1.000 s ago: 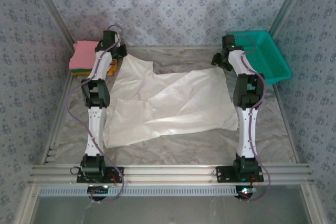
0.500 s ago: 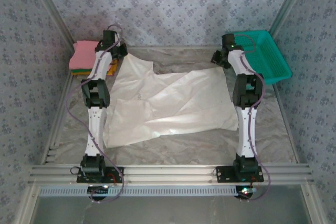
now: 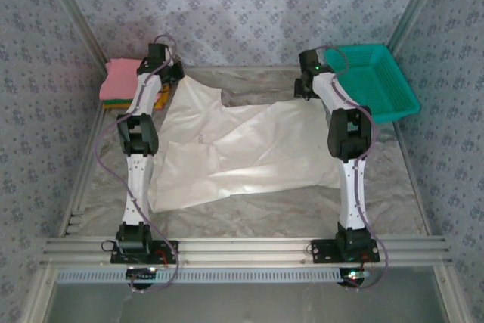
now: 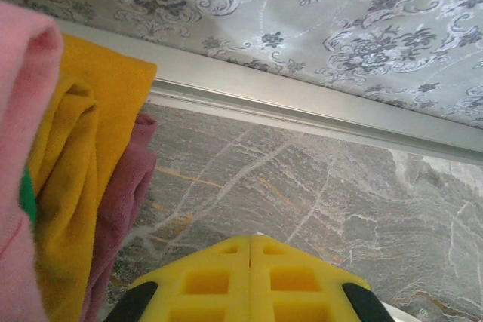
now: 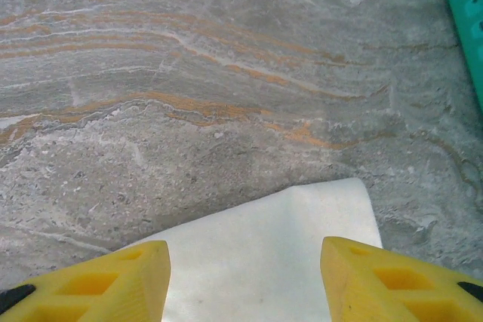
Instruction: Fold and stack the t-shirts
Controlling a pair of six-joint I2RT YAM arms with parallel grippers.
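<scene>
The white t-shirt lay spread and rumpled across the middle of the marbled table in the top view, its edges uneven and one flap reaching toward the upper left of the frame. In that upper-left corner sat the stack of folded shirts, pink on top with orange under it, just beside the left arm's far end.

The left gripper hung by the upper-left edge of the white shirt. In the left wrist view, its yellow fingers were pressed flat together at the bottom of the frame, with the seam between them closed. To the left of that frame the stack showed edge-on: a pink shirt, an orange one, a thin sliver of green and a duller pink fold lowest against the table.

The right gripper was over the shirt's upper-right corner, near the teal basket at the upper right. In the right wrist view, its pincer stood spread, and a corner of the white cloth lay on the table between the two yellow tips. The basket's edge ran down the right side of that frame.
</scene>
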